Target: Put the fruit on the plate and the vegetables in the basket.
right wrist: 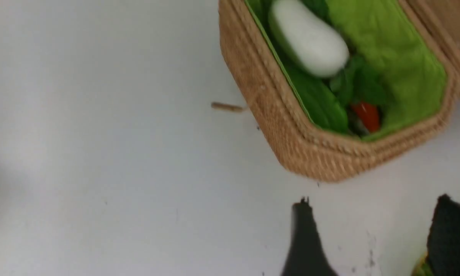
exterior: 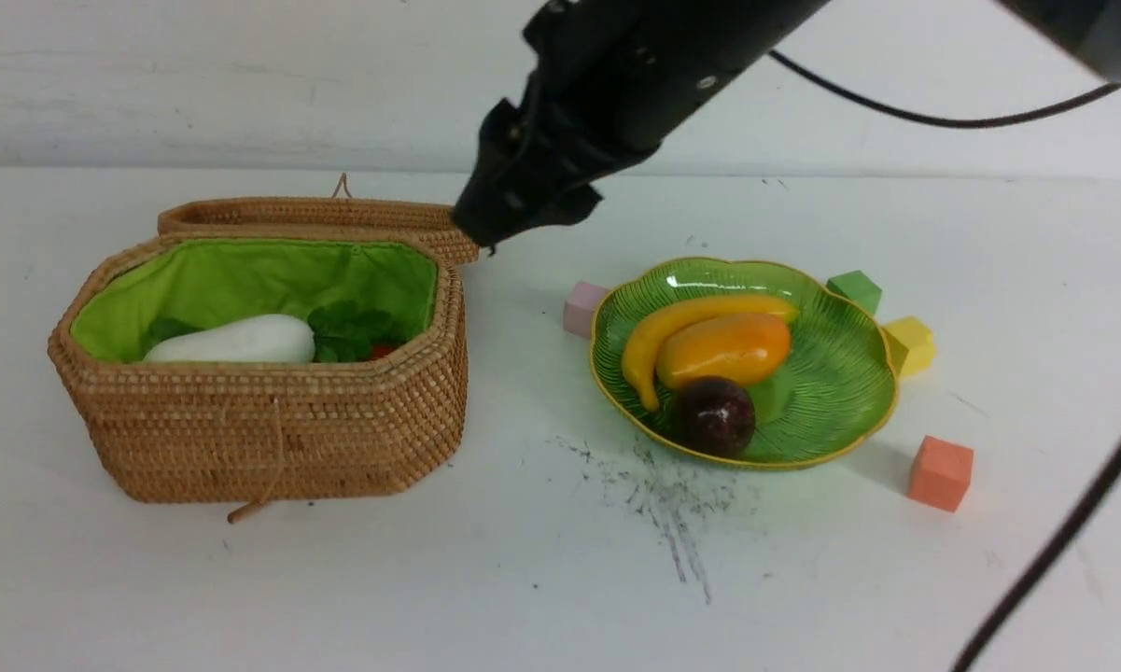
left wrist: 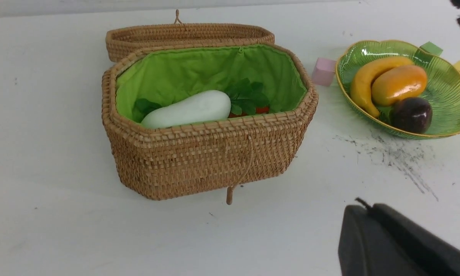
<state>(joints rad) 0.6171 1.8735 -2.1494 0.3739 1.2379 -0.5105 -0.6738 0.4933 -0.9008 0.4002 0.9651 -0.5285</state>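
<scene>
The basket (exterior: 271,420) stands open at the left. In it lie the white radish (exterior: 233,341) and green leaves, with a bit of the orange carrot (exterior: 383,351) showing. I cannot make out the gourd. The green plate (exterior: 831,373) at the right holds the banana (exterior: 653,336), the mango (exterior: 723,350) and the mangosteen (exterior: 714,415). My right gripper (exterior: 485,224) hangs high between basket and plate, open and empty (right wrist: 371,203). My left gripper (left wrist: 364,207) is shut and empty, high above the table.
The basket's lid (exterior: 317,217) lies open behind it. Foam cubes sit round the plate: pink (exterior: 583,308), green (exterior: 854,289), yellow (exterior: 910,345), orange (exterior: 940,473). Dark scuff marks (exterior: 672,504) lie in front of the plate. A cable crosses the front right.
</scene>
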